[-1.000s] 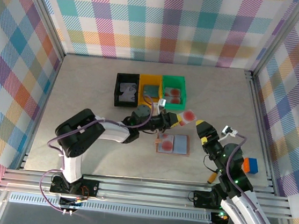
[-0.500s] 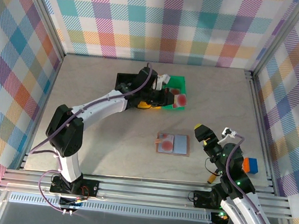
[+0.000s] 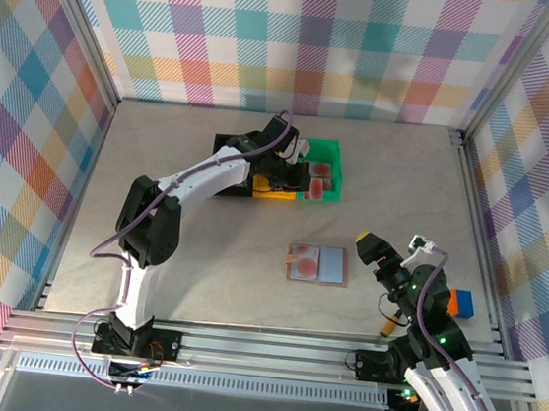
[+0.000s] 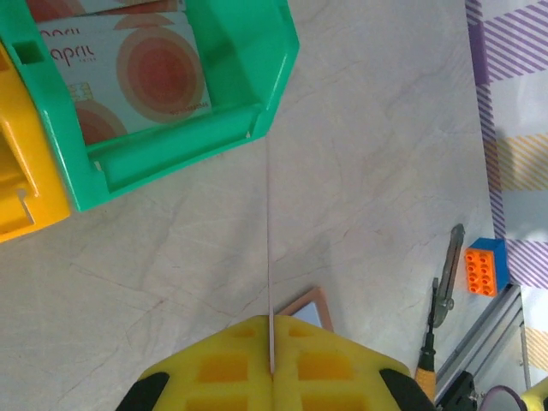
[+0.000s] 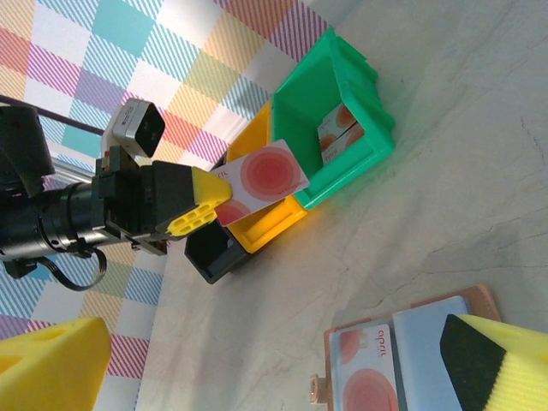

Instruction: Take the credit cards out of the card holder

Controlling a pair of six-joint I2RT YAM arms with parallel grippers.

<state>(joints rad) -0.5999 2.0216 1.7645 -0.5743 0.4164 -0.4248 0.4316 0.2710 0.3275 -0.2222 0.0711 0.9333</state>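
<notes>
The card holder point(image 3: 318, 264) lies open on the table, reddish-brown with grey-blue pockets. A pale credit card with a red spot point(image 5: 370, 377) sits in its left pocket. My left gripper point(image 3: 305, 175) is shut on another red-spot credit card point(image 3: 318, 185) at the front of the green bin point(image 3: 328, 153). In the left wrist view that card point(image 4: 269, 257) is a thin edge-on line between the yellow fingers point(image 4: 214, 368). The right wrist view catches its face point(image 5: 267, 178). More red-spot cards point(image 4: 128, 73) lie in the green bin point(image 4: 171, 145). My right gripper point(image 3: 376, 251) stands open to the right of the holder, holding nothing.
A black bin point(image 3: 227, 165) and a yellow bin point(image 3: 274, 192) stand left of the green one. An orange and blue brick point(image 3: 459, 304) and a screwdriver point(image 4: 438, 295) lie at the right near the frame. Plaid walls close in three sides.
My left arm carried the red-spot card from above the holder back to the bins and now holds it at the green bin. The right arm barely moved.
</notes>
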